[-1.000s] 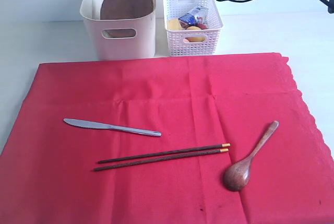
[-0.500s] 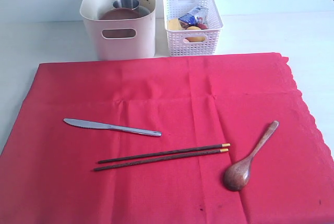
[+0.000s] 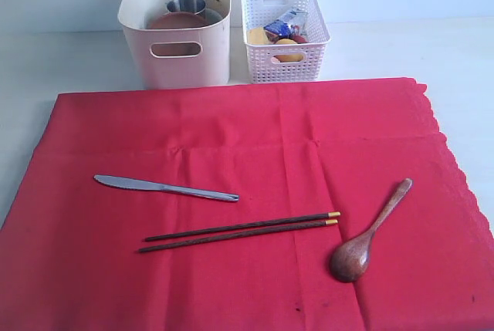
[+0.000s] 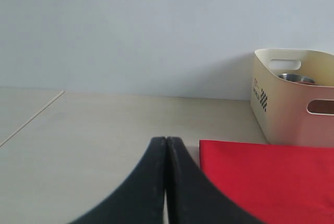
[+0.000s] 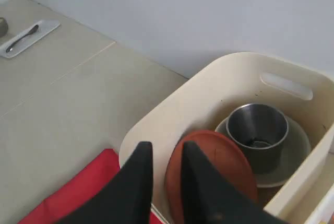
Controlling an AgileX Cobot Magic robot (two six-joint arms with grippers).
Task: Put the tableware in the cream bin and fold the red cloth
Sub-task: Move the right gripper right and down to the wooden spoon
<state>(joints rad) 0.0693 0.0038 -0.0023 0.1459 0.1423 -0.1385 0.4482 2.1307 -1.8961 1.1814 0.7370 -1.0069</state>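
Left gripper (image 4: 166, 141) pressed together; right gripper (image 5: 166, 146) slightly spread, empty, near cream bin (image 5: 172, 104). Brown wooden spoon (image 3: 351, 258) 4 o'clock on red cloth (image 3: 231, 130).

Left gripper (image 4: 166, 140), matte black, two curved prongs tapering to narrow tips, right gripper (image 5: 167, 146), same smooth black, blunt rounded tips

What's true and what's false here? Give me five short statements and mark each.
The steel knife lies on the red cloth. True.
The steel cup sits inside the cream bin. True.
The wooden spoon is in the cream bin. False: it lies on the cloth.
The chopsticks are in the bin too. False: they lie on the cloth.
The left gripper is open. False: it is shut.
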